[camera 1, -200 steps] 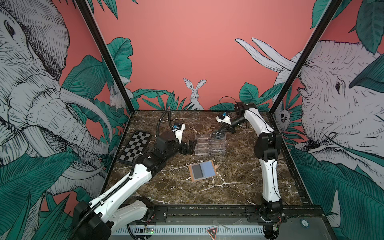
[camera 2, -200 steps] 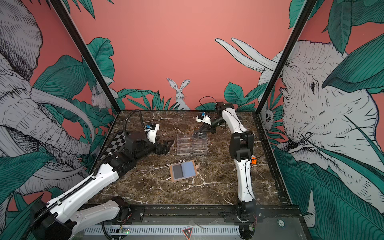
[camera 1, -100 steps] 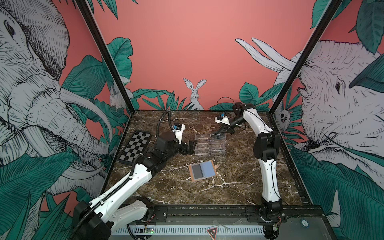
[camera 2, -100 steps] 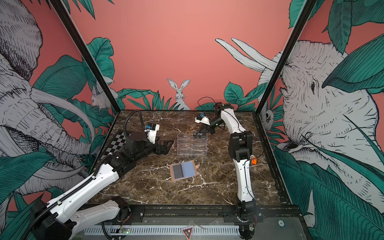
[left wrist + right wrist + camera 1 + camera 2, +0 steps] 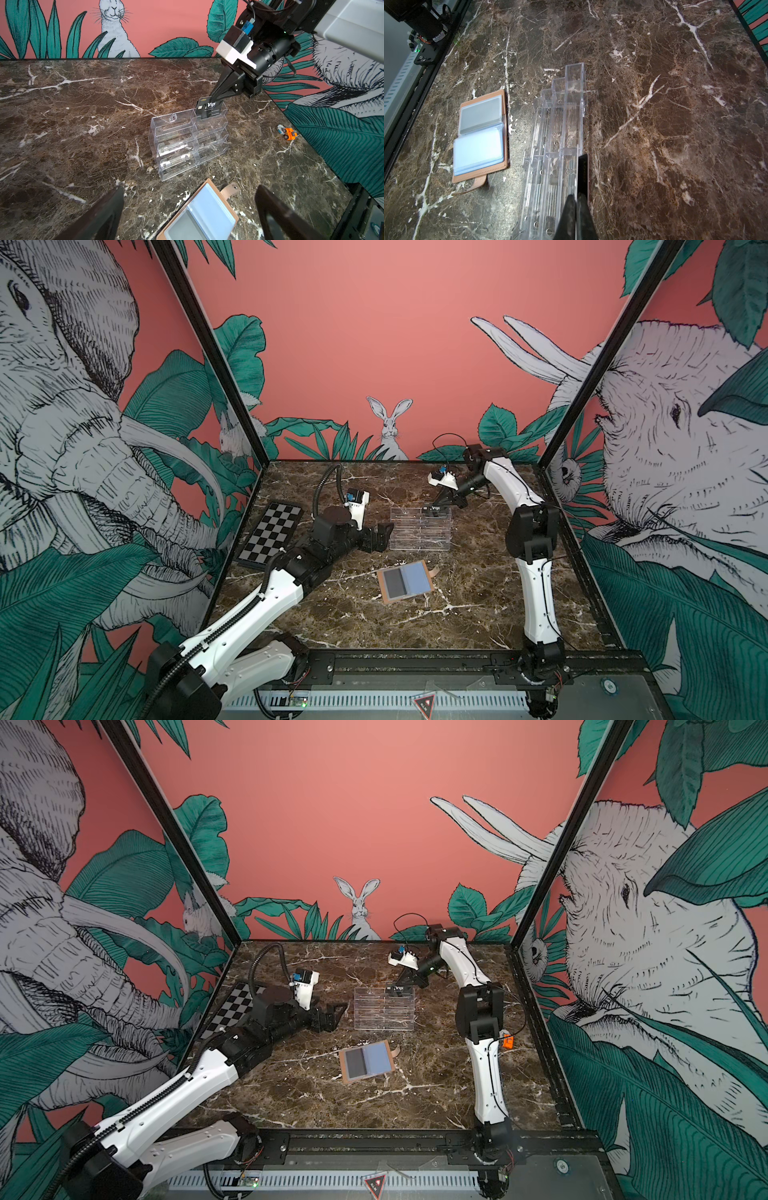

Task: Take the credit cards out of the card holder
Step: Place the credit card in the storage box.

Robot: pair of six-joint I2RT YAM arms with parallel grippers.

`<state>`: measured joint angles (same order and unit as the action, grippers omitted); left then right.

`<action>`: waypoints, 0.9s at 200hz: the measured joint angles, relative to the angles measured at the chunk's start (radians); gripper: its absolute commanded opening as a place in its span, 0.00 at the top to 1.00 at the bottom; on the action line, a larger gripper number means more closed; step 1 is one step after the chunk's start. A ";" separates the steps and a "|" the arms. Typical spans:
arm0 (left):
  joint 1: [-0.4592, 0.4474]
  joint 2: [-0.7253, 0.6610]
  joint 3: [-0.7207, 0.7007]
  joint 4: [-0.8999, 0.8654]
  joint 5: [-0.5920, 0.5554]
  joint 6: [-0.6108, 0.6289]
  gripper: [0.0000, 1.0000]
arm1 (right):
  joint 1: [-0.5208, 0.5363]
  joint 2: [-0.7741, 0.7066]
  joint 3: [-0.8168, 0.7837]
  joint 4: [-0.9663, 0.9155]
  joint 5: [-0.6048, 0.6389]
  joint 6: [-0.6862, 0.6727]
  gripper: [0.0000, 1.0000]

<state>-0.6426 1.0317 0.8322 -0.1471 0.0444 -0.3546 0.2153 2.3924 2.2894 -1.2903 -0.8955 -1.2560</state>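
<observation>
Marble tabletop (image 5: 478, 614) — card holder (image 5: 405, 580) near tiered stand (image 5: 419, 531), chequered board (image 5: 272, 537) aside

This is a robotics test cell in a lab, not a lived-in room. A left arm (image 5: 266, 601) and a right arm (image 5: 536, 597), both white and black, stand on a black metal base rail (image 5: 415, 662), with a slotted cable duct (image 5: 374, 699) and a red warning triangle (image 5: 424, 704) along its front. The marble-look tabletop (image 5: 478, 614) is boxed in by black frame posts (image 5: 208, 352) and flat panels printed with a jungle mural (image 5: 374, 344) of elephants and a rabbit. A black-and-white chequered board (image 5: 272, 531) lies flat by the left wall.
</observation>
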 measured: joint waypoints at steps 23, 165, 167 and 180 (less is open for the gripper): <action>0.000 -0.006 -0.008 0.001 0.000 -0.006 0.01 | 0.000 0.000 0.000 -0.001 0.008 -0.001 0.96; 0.000 -0.019 -0.026 0.020 0.027 -0.043 0.01 | -0.002 -0.053 -0.004 0.063 0.029 0.055 0.83; 0.000 -0.019 -0.027 0.020 0.027 -0.045 0.01 | -0.002 -0.057 -0.005 0.068 0.030 0.057 0.82; 0.000 -0.019 -0.031 0.022 0.027 -0.049 0.01 | -0.002 -0.086 -0.020 0.096 0.038 0.078 0.80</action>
<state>-0.6426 1.0126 0.8009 -0.1249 0.0719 -0.4034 0.2131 2.3062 2.2692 -1.1946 -0.8574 -1.1782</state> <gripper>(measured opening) 0.989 0.182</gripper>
